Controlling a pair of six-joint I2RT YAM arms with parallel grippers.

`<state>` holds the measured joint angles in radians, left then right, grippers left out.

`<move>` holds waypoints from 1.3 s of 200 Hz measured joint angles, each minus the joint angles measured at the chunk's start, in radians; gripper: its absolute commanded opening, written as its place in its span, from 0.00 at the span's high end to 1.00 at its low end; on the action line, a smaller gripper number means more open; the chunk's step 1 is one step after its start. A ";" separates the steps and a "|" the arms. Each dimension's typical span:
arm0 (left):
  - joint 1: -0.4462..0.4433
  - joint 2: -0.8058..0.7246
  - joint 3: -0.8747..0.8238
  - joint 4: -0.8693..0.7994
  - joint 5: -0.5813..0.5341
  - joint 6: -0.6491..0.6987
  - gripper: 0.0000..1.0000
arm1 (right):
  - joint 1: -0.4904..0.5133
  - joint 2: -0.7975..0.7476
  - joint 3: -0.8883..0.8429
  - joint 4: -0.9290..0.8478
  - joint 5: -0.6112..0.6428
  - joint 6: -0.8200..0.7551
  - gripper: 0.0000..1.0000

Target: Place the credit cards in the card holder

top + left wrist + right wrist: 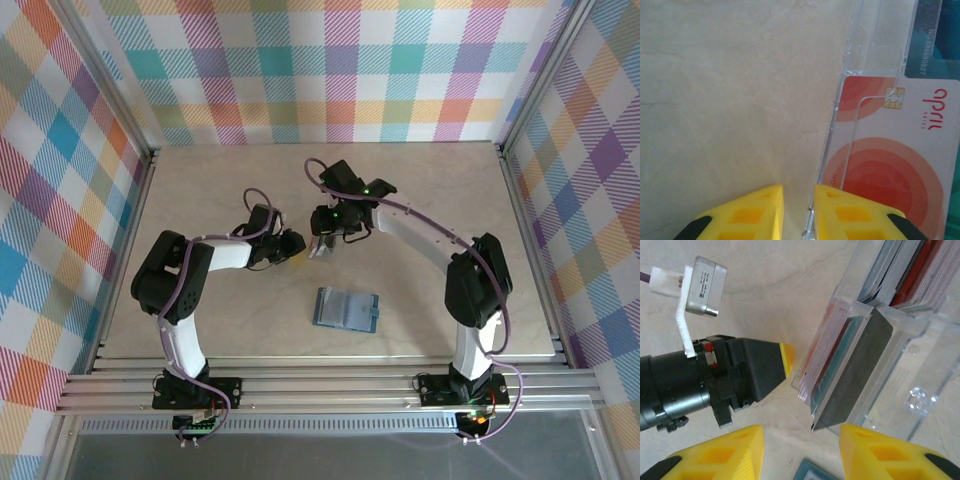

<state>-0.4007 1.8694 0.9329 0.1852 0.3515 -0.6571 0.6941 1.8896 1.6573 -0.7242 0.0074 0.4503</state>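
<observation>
The card holder (pixel 347 308) lies flat on the table (pixel 420 200), nearest the arm bases. It is on the near side of the clear stand (pixel 318 250) and apart from it, with bare tabletop around all four of its edges.

The right gripper (pixel 800 432) hangs over the stand's near corner. Its fingers are partly open, one to each side of that corner, and touch nothing.

The credit cards (pixel 822 365) stand on edge, packed into the stand, with their faces turned towards its left side. More cards fill the stand's farther slot. A red-and-white card (pixel 890 170) lies face-on behind the stand's clear wall.

On the stand's left side, the left gripper (pixel 798 192) has its fingers drawn close, leaving a slim gap. The lower edge of the clear wall runs into that gap, but I cannot tell whether it is pinched. Seen from the right wrist, its yellow tip sits just beside the card edges.

Left of the stand the tabletop is bare. Beyond the stand, open table runs to the far wall.
</observation>
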 measured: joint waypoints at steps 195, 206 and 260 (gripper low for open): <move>-0.105 0.000 -0.066 0.159 -0.064 -0.009 0.78 | -0.027 0.097 0.045 -0.087 0.053 -0.028 0.72; -0.105 0.000 -0.066 0.159 -0.064 -0.011 0.78 | -0.029 0.097 0.042 -0.087 0.055 -0.029 0.76; -0.105 0.000 -0.066 0.159 -0.064 -0.012 0.79 | -0.034 0.097 0.035 -0.088 0.060 -0.041 0.92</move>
<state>-0.5060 1.8694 0.8665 0.3439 0.2871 -0.6693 0.6601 1.9865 1.6920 -0.8120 0.0677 0.4091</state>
